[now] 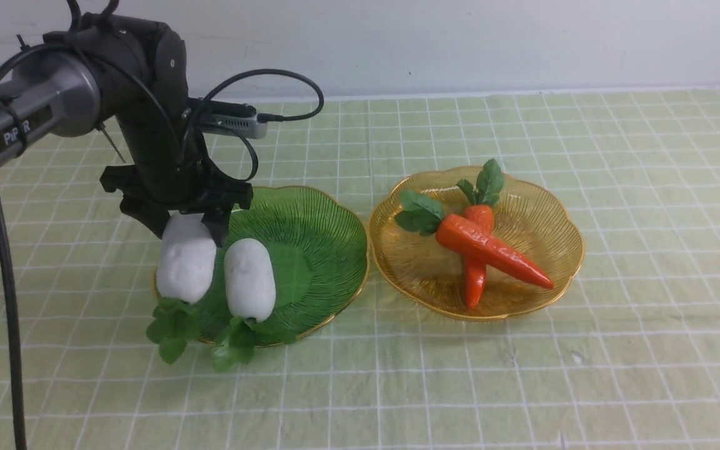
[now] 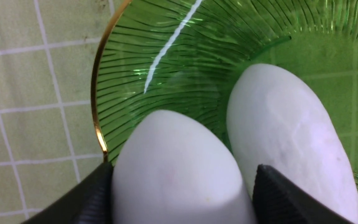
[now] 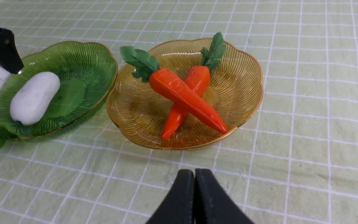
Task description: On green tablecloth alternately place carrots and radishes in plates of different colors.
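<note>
Lighting's bright and pretty flat, seems to come from above. Shadows are faint, just a soft darker edge under the green plate [image 1: 329, 244] and the amber plate [image 1: 541, 212] on the green tablecloth [image 1: 585, 387]. The carrots [image 3: 185, 96] catch small glossy highlights.

Left wrist view has a long white glare streak across the green plate's ribs. There the nearer radish [image 2: 172, 140] and the left tool [image 2: 183, 166] gripping it are mushy and out of focus; the other radish [image 2: 284, 130] is a bit crisper.

Front view is slightly soft all over. Right wrist view is sharpest, with only the right tool [image 3: 194, 170] at the frame edge blurry.
</note>
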Motion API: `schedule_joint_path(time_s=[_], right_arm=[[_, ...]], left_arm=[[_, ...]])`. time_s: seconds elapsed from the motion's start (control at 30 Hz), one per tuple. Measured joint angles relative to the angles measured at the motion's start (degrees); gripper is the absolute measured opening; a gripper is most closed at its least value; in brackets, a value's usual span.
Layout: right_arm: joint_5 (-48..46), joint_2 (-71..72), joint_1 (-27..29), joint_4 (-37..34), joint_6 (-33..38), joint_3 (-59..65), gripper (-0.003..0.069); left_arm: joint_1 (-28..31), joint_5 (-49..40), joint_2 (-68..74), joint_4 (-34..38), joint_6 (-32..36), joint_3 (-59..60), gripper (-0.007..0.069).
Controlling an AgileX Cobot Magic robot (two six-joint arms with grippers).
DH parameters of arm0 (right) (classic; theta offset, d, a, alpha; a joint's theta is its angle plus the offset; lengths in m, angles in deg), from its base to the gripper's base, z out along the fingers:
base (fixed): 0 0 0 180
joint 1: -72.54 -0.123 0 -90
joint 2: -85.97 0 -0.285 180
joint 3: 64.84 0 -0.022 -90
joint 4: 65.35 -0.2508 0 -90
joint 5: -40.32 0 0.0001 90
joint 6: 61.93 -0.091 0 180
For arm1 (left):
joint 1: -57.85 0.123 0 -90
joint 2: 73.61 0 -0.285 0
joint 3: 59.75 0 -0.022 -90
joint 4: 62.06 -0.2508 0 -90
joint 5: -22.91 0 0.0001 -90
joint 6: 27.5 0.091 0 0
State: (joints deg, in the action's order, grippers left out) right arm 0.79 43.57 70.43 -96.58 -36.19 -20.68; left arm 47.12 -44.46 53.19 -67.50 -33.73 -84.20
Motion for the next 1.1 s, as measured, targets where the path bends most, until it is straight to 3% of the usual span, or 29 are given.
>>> schedule_joint_path(time_s=[0.2, 0.33, 0.47, 0.67, 0.7, 0.8, 1.1], right_arm=[[-1.44, 0.80, 0.00, -1.24, 1.39, 0.00, -0.0013], [-3.65, 5.07, 0.00, -1.66, 5.09, 0.00, -0.0013], [-8.76, 10.81, 0.00, -0.63, 5.67, 0.00, -0.0013], [-14.78, 21.14, 0.00, 3.45, 5.36, 0.00, -0.0013], [-14.12, 23.62, 0.00, 4.07, 4.72, 0.00, -0.0013], [-7.66, 27.84, 0.00, 3.87, 4.12, 1.46, -0.0013], [15.66, 29.14, 0.00, 1.31, 3.45, 11.46, -0.0013]], left_arm=[[0.00, -2.22, 0.00, -0.05, 0.00, 0.00, 0.0539], [0.00, -2.72, 0.00, -0.05, 0.05, 0.00, 0.0500], [0.00, -2.78, 0.00, -0.07, 0.42, 0.00, 0.0412], [0.00, -2.78, -1.02, -0.24, 0.89, 0.00, 0.0162], [0.00, -2.78, -1.70, -0.24, 0.89, 0.00, 0.0092], [0.00, -2.85, -3.61, -0.24, 0.89, 0.00, 0.0015], [0.00, -2.95, -4.33, -0.24, 0.89, -0.13, -0.0008]])
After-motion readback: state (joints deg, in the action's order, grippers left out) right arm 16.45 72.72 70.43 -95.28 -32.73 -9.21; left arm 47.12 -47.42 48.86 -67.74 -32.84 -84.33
